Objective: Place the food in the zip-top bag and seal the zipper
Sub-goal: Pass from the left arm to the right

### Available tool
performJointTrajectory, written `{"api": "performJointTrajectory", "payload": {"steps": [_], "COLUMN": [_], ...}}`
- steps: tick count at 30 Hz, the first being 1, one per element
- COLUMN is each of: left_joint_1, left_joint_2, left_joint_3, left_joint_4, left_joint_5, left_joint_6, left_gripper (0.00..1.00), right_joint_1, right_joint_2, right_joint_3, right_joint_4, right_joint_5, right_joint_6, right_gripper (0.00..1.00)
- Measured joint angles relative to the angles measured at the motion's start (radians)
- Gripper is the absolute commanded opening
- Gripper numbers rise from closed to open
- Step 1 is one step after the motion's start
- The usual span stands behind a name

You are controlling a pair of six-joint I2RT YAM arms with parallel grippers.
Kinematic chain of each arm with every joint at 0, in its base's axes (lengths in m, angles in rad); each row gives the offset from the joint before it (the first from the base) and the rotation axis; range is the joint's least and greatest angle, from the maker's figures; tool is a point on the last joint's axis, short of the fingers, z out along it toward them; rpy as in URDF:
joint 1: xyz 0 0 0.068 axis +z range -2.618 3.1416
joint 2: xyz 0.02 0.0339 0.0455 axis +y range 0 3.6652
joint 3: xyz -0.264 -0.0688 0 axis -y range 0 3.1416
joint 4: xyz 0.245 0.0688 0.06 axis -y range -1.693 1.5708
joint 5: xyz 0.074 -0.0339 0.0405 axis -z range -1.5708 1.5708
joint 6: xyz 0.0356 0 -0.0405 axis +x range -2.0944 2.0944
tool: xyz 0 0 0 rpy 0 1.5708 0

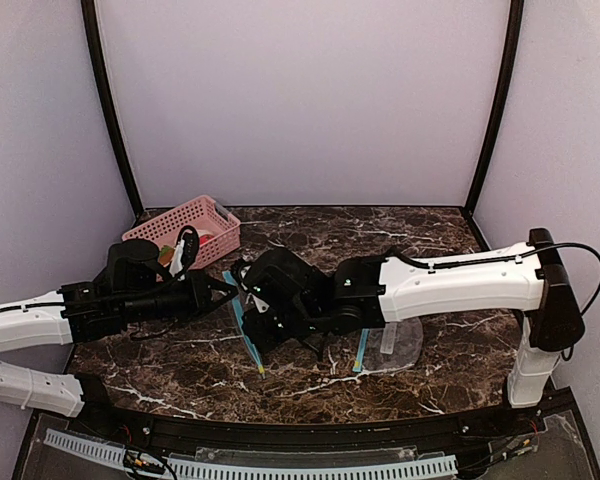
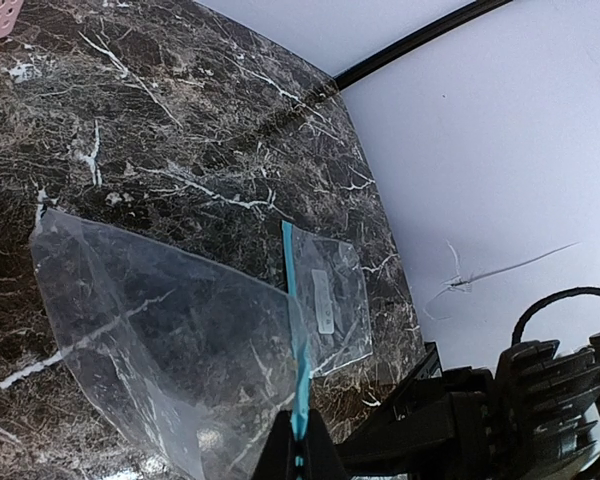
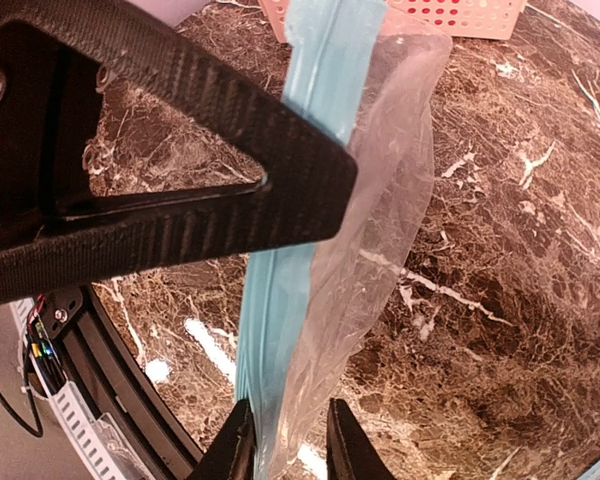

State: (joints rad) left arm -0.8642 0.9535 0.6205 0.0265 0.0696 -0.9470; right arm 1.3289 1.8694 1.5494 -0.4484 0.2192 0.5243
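The zip-top bag [image 2: 160, 320] hangs empty just in front of the pink basket [image 1: 185, 228], so I judge I am at opening its mouth. Its zipper [image 3: 280, 320] runs lengthwise away from the basket, toward me. My left pincer [image 2: 300, 445] is clamped on that strip, and my right pincer [image 3: 290, 445] is still open around it. Next, the lips need parting. The food [image 1: 204, 239] sits in the basket.

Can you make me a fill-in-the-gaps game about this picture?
1. The basket at the back is ___ in colour.
2. The zipper strip is ___ in colour.
3. The left pincer pinches the zip-top ___ by its edge.
Missing words: pink, blue, bag.
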Motion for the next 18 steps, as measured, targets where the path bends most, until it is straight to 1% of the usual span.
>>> {"api": "performJointTrajectory", "payload": {"steps": [4,12,14,17,18], "left_joint_1": [0.0,0.0,0.0,0.0,0.0], "left_joint_2": [0.0,0.0,0.0,0.0,0.0], "left_joint_3": [0.0,0.0,0.0,-0.001,-0.002], "left_joint_4": [0.0,0.0,0.0,0.0,0.001], "left_joint_5": [0.0,0.0,0.0,0.0,0.0], "left_joint_6": [0.0,0.0,-0.001,-0.004,-0.005], "left_gripper": [0.01,0.01,0.01,0.01,0.01], "right_joint_1": [0.0,0.0,0.0,0.0,0.001], "right_joint_2": [0.0,0.0,0.0,0.0,0.0], "right_joint_3": [-0.003,-0.009,-0.009,-0.009,-0.009], "right_joint_4": [0.002,0.003,0.003,0.001,0.0], "right_joint_5": [0.001,0.019,0.031,0.051,0.056], "right_joint_6": [0.006,0.008,0.009,0.011,0.012], "right_gripper": [0.15,0.1,0.07,0.0,0.0]}}
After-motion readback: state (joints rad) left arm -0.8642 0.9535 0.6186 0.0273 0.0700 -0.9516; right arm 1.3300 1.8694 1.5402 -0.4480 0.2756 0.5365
